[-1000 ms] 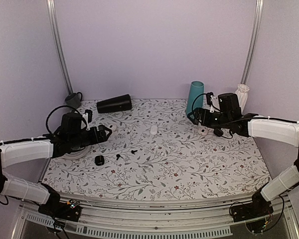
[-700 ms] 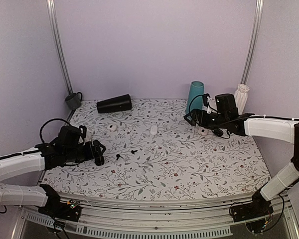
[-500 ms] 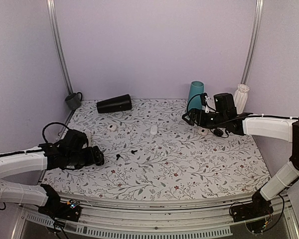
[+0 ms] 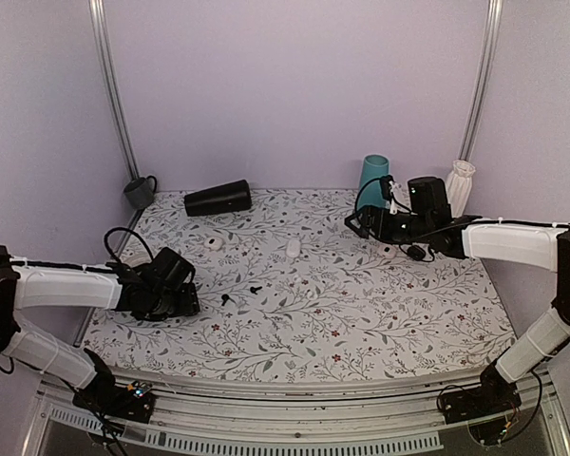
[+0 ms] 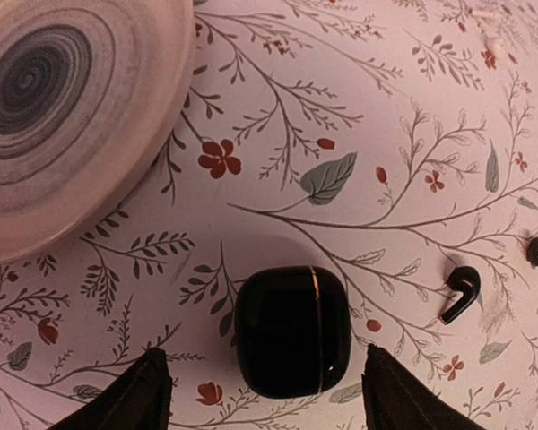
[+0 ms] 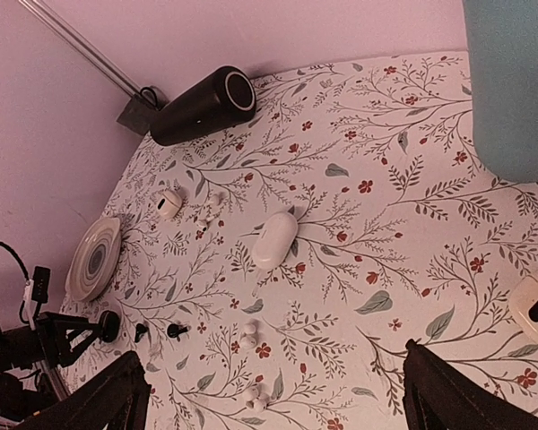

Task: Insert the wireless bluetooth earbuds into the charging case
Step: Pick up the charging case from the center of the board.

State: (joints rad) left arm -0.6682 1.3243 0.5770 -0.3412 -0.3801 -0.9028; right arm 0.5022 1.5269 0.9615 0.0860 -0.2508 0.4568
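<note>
The shut case (image 5: pixel 292 331) lies at lower centre of the left wrist view, between the wide-spread left fingers (image 5: pixel 136 399); both earbuds (image 5: pixel 460 295) lie at its right. The right fingers (image 6: pixel 103 405) gape wide, empty.

Charging case (image 5: pixel 291 331) flanks: bare tablecloth (image 5: pixel 278 116) — open
Plate (image 5: pixel 63 98): near, apart from case
2 earbuds (image 5: pixel 460 294): near, other side

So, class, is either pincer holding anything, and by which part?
Nothing is held. The left pincer is open around the black case, not touching it; the right pincer is open too.
</note>
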